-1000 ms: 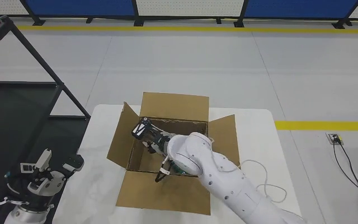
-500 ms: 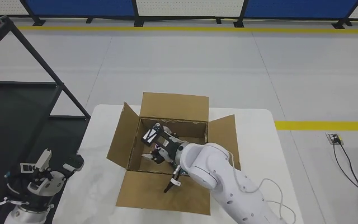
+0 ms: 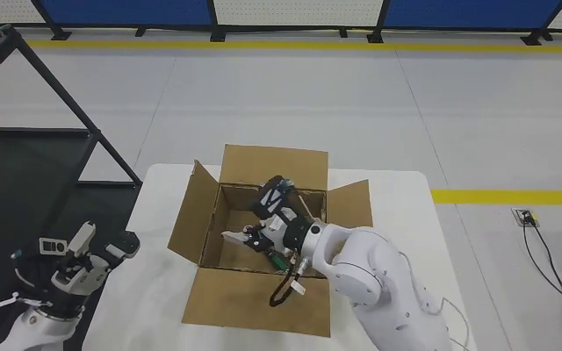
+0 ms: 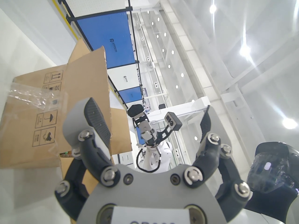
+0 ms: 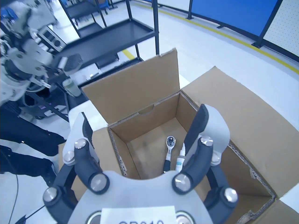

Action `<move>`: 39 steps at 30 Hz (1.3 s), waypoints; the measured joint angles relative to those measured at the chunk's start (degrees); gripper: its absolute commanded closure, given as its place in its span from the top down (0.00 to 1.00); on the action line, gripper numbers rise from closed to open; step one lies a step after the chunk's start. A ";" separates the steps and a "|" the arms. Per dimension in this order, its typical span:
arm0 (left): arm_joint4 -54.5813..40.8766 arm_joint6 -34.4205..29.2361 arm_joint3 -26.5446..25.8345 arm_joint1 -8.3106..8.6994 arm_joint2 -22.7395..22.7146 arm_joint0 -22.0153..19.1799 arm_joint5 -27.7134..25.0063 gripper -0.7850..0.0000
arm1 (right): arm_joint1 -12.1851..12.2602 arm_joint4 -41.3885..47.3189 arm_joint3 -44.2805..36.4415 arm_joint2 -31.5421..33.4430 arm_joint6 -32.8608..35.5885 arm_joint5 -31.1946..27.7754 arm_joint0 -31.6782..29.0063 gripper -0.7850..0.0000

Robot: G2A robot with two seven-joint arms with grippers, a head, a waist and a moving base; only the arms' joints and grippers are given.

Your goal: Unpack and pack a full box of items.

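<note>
Over the open box on the surface, the right end effector hangs wide open and empty. A ratchet and bottle lie inside. The left end effector, at the box's 8 o'clock, gapes empty. The box looks mostly packed; little packing likely remains.

White table; black shelf rack beside it (metal frame); blue panels behind yellow floor line.

box side: framed black handling pictograms, paired up-arrows and an umbrella, the rest unclear | blue panels: dark logo with one word | white labels on bases of left gripper and right gripper: dark characters, cut off at the edge, unreadable
</note>
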 measured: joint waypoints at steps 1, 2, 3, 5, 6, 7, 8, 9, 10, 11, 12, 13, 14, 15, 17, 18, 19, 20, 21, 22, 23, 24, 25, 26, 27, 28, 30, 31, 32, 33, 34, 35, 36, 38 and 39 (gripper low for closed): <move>0.61 -0.54 0.38 0.13 0.48 -0.91 0.62 1.00 | 0.25 1.46 -1.28 1.37 -0.17 -0.71 -1.16 1.00; 1.46 -1.28 0.95 0.30 1.22 -2.18 1.61 1.00 | 0.60 3.54 -2.99 3.30 -0.49 -1.62 -2.87 1.00; 2.19 -1.95 1.40 0.44 1.80 -3.15 2.41 1.00 | 0.87 5.09 -4.21 4.86 -0.79 -2.07 -4.26 1.00; 4.51 -3.32 2.49 0.77 3.08 -5.36 3.51 1.00 | 1.40 8.51 -6.73 8.92 -2.05 -0.75 -7.68 1.00; 5.42 -3.78 3.00 0.88 3.70 -6.21 3.82 1.00 | 1.59 9.75 -7.80 10.62 -2.66 0.19 -9.12 1.00; 6.14 -4.18 3.51 0.97 4.34 -7.02 4.14 1.00 | 1.77 11.26 -8.77 12.20 -3.25 0.52 -10.57 1.00; 6.90 -4.57 4.11 1.08 5.18 -8.02 4.58 1.00 | 2.01 14.03 -9.80 14.27 -4.01 0.10 -12.50 1.00; 7.34 -4.98 4.44 1.15 5.80 -8.66 4.90 1.00 | 2.21 16.34 -10.40 15.86 -4.31 -0.77 -13.91 1.00; 7.66 -5.57 4.68 1.23 6.39 -9.21 5.22 1.00 | 2.44 18.63 -10.84 17.51 -4.40 -1.86 -15.28 1.00; 8.02 -6.33 4.86 1.33 7.01 -9.80 5.52 1.00 | 2.65 21.26 -11.13 19.48 -4.39 -2.96 -16.76 1.00; 8.34 -6.92 4.94 1.41 7.43 -10.10 5.73 1.00 | 2.70 22.40 -11.17 20.21 -4.37 -3.20 -17.13 1.00; 8.84 -7.82 4.95 1.51 7.88 -10.29 6.11 1.00 | 2.70 22.57 -11.17 20.17 -4.35 -3.21 -17.04 1.00; 9.88 -9.24 4.82 1.68 8.26 -10.47 6.46 1.00 | 2.68 21.99 -11.14 19.79 -4.34 -3.13 -16.85 1.00; 10.42 -9.80 4.75 1.76 8.34 -10.54 6.48 1.00 | 2.68 21.64 -11.13 19.63 -4.33 -3.08 -16.77 1.00; 10.65 -9.88 4.71 1.78 8.32 -10.55 6.41 1.00 | 2.68 21.47 -11.12 19.57 -4.33 -3.05 -16.74 1.00; 10.62 -9.81 4.71 1.78 8.31 -10.54 6.39 1.00 | 2.68 21.48 -11.12 19.58 -4.33 -3.05 -16.74 1.00; 10.58 -9.78 4.71 1.77 8.30 -10.54 6.39 1.00 | 2.67 21.50 -11.12 19.58 -4.33 -3.05 -16.75 1.00; 10.57 -9.76 4.71 1.77 8.30 -10.54 6.39 1.00 | 2.68 21.51 -11.12 19.59 -4.33 -3.05 -16.75 1.00; 10.56 -9.76 4.71 1.77 8.30 -10.54 6.39 1.00 | 2.68 21.51 -11.12 19.60 -4.33 -3.05 -16.75 1.00; 10.56 -9.76 4.72 1.77 8.30 -10.54 6.39 1.00 | 2.68 21.51 -11.12 19.59 -4.33 -3.05 -16.75 1.00; 10.56 -9.76 4.72 1.77 8.30 -10.54 6.39 1.00 | 2.68 21.51 -11.12 19.63 -4.46 -2.94 -16.82 1.00; 10.56 -9.76 4.72 1.77 8.30 -10.54 6.39 1.00 | 2.70 21.52 -11.15 19.74 -4.87 -2.52 -16.99 1.00; 10.56 -9.76 4.72 1.77 8.30 -10.54 6.39 1.00 | 2.73 21.78 -11.21 19.96 -5.35 -1.86 -17.15 1.00; 10.56 -9.76 4.72 1.77 8.30 -10.54 6.39 1.00 | 2.79 23.02 -11.27 20.57 -5.92 -0.67 -17.28 1.00; 10.56 -9.76 4.72 1.77 8.30 -10.54 6.39 1.00 | 2.85 24.46 -11.32 21.31 -6.10 0.30 -17.31 1.00; 10.56 -9.75 4.71 1.77 8.31 -10.53 6.39 1.00 | 2.95 25.90 -11.36 22.29 -6.06 1.27 -17.32 1.00; 10.87 -9.01 4.18 1.75 9.02 -10.40 6.77 1.00 | 3.29 28.07 -11.32 25.23 -5.59 3.59 -17.50 1.00; 11.07 -8.59 3.87 1.74 9.56 -10.47 7.00 1.00 | 3.44 28.93 -11.14 26.52 -5.13 4.62 -17.66 1.00; 11.36 -8.10 3.59 1.74 10.35 -10.72 7.34 1.00 | 3.64 30.58 -10.82 28.20 -4.22 5.93 -17.89 1.00; 11.62 -7.94 3.44 1.76 10.99 -11.04 7.64 1.00 | 3.81 32.14 -10.50 29.48 -3.29 6.85 -18.10 1.00; 11.92 -7.91 3.34 1.79 11.62 -11.41 7.93 1.00 | 3.99 33.65 -10.17 30.78 -2.20 7.79 -18.36 1.00; 12.44 -7.90 3.22 1.83 12.44 -11.95 8.35 1.00 | 4.26 35.02 -9.83 32.50 -0.78 9.03 -18.77 1.00; 12.93 -7.95 3.12 1.87 13.06 -12.39 8.70 1.00 | 4.45 35.66 -9.65 33.69 0.07 9.84 -19.15 1.00; 14.12 -8.14 3.09 1.97 14.47 -13.50 9.68 1.00 | 4.84 36.67 -8.79 35.76 1.96 11.61 -20.12 1.00; 14.58 -8.21 3.19 2.02 15.09 -14.01 10.14 1.00 | 4.99 37.08 -8.29 36.40 2.69 12.29 -20.36 1.00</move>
